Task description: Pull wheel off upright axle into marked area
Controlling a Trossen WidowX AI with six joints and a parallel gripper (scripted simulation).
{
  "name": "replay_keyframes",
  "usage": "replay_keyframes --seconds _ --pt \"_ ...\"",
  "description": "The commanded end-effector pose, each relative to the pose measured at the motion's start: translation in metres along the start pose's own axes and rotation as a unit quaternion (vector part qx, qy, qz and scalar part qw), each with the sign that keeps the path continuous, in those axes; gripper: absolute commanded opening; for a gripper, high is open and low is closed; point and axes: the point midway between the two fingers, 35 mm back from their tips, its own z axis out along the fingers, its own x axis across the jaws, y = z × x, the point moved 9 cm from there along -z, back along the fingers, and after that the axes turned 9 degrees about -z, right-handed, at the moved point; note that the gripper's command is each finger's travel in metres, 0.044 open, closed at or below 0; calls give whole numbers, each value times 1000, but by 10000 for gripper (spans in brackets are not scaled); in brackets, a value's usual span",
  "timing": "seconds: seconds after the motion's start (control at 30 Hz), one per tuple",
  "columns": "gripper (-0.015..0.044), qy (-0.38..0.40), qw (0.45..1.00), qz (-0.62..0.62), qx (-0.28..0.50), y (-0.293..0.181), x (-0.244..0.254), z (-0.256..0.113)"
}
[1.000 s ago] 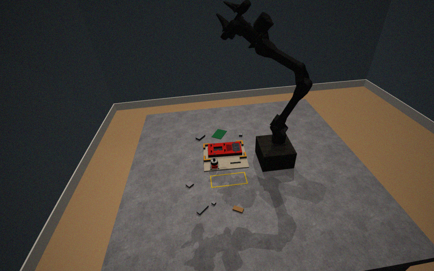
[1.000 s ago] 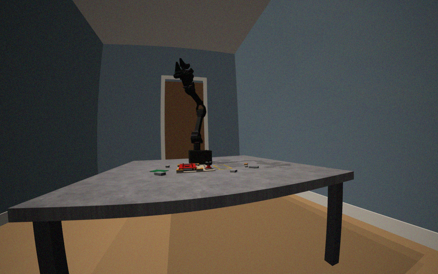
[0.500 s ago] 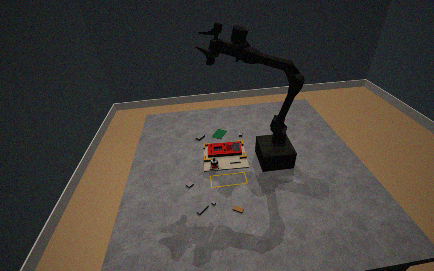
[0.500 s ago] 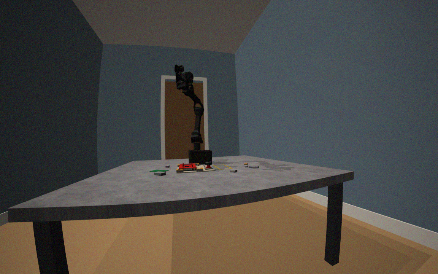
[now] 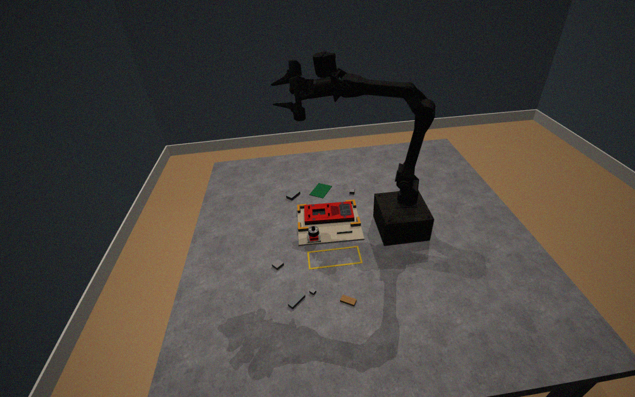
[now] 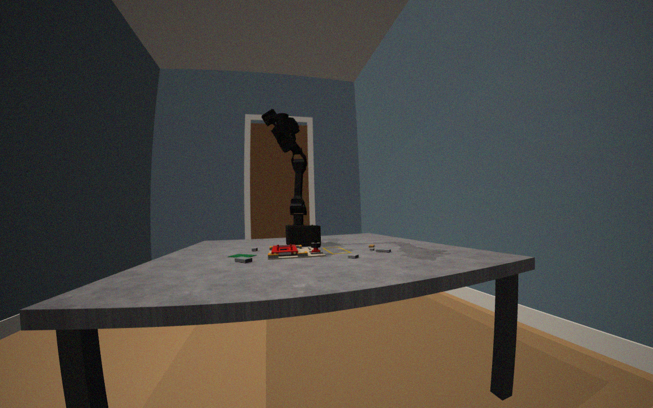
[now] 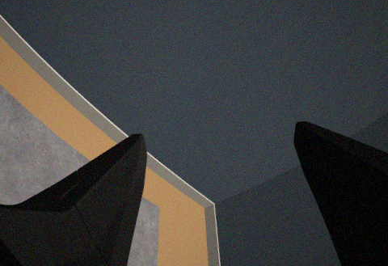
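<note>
The wheel [image 5: 313,231] [image 6: 315,244] is a small black disc with a pale ring. It sits on the upright axle, whose dark tip shows above it, over a red foot at the near left corner of the pale board. The marked area [image 5: 334,267] [image 6: 347,249] is a yellow outline on the table beside the board, and nothing stands in it. My gripper [image 5: 273,94] [image 7: 221,138] is open and empty, high above the table and pointing sideways, far from the wheel. In the exterior view the fingers cannot be made out.
The pale board [image 5: 329,236] bears a red block [image 5: 329,219] [image 6: 284,250] between orange corner pieces, and a thin dark bar [image 5: 344,231]. A green sheet [image 5: 320,190] [image 6: 242,256], an orange-brown block [image 5: 348,300] and several small grey pieces lie around on the table [image 5: 448,321].
</note>
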Motion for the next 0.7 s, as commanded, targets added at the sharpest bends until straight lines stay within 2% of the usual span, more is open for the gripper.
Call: replay_keyframes --seconds 0.0,0.33,0.67 --pt "300 55 997 46 17 -3 27 16" --pt "300 202 962 164 80 -1 102 47" --pt "300 331 891 252 181 4 181 58"
